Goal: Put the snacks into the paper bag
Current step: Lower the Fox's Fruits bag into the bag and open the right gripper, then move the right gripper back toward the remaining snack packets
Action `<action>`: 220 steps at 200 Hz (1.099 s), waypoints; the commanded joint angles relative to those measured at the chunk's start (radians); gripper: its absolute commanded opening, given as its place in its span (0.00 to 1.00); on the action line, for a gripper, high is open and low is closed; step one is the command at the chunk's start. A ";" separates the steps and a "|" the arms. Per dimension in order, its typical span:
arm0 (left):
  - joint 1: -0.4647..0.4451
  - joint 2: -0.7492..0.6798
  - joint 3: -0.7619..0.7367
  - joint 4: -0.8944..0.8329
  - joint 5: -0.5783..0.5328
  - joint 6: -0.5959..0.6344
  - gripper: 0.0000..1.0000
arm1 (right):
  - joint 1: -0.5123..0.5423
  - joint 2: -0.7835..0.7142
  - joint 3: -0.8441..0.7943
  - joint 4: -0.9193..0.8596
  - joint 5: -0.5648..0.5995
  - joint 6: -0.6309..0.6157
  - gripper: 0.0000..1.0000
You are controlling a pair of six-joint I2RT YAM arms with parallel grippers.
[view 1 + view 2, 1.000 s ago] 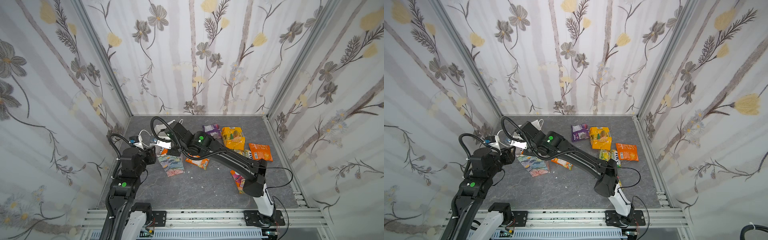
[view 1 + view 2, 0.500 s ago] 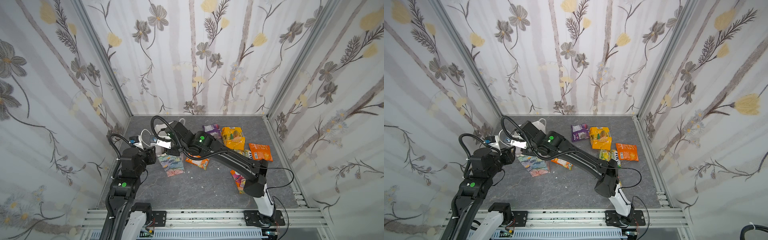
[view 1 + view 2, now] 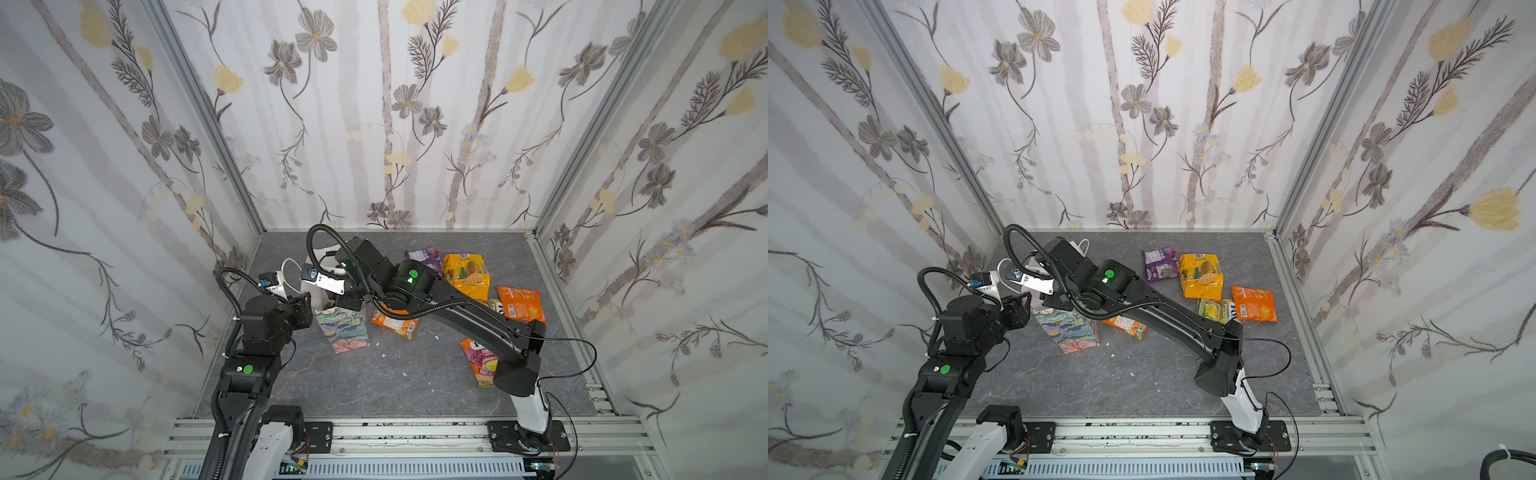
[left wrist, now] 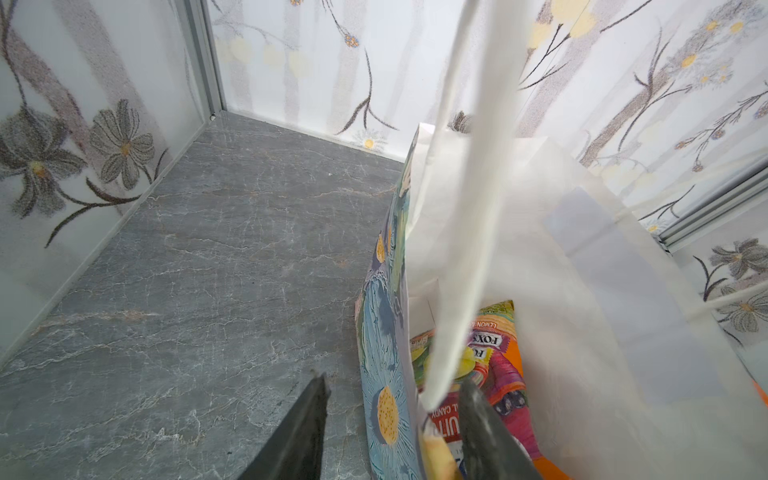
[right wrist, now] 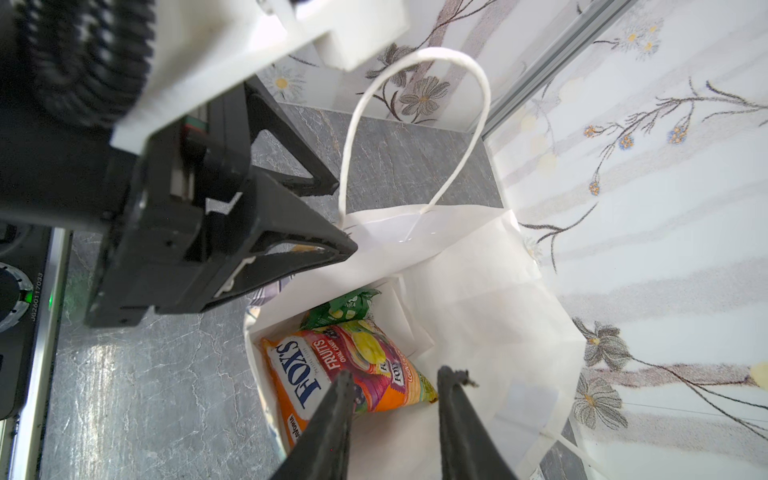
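Now the left end effector holds its jaws parted at the rim of the floral-print paper bag on the grey marbled surface; the right end effector hangs over its mouth, jaws parted, empty, above an orange FOX'S FRUITS plastic packet inside.

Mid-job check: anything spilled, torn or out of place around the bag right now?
Minor things only. A few small white scraps lie on the table near the paper bag, and one pink packet lies partly hidden under the right arm. No tear or spill shows.
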 commanded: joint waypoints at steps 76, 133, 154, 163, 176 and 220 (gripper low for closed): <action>-0.001 -0.004 -0.001 0.007 -0.005 0.002 0.50 | -0.008 -0.155 -0.053 0.067 -0.060 0.175 0.36; -0.001 -0.014 -0.002 0.008 -0.006 0.001 0.51 | -0.012 -0.339 -0.235 0.115 -0.031 0.257 0.40; -0.001 -0.014 -0.001 0.007 -0.006 0.001 0.51 | -0.019 -0.431 -0.365 0.138 0.029 0.286 0.41; -0.001 -0.017 -0.001 0.007 -0.006 0.001 0.51 | -0.028 -0.496 -0.421 0.146 0.050 0.310 0.41; -0.002 -0.018 -0.002 0.008 -0.008 0.000 0.51 | -0.040 -0.562 -0.502 0.156 0.057 0.344 0.42; -0.002 -0.018 -0.002 0.008 -0.007 0.001 0.51 | -0.077 -0.756 -0.771 0.185 0.054 0.461 0.45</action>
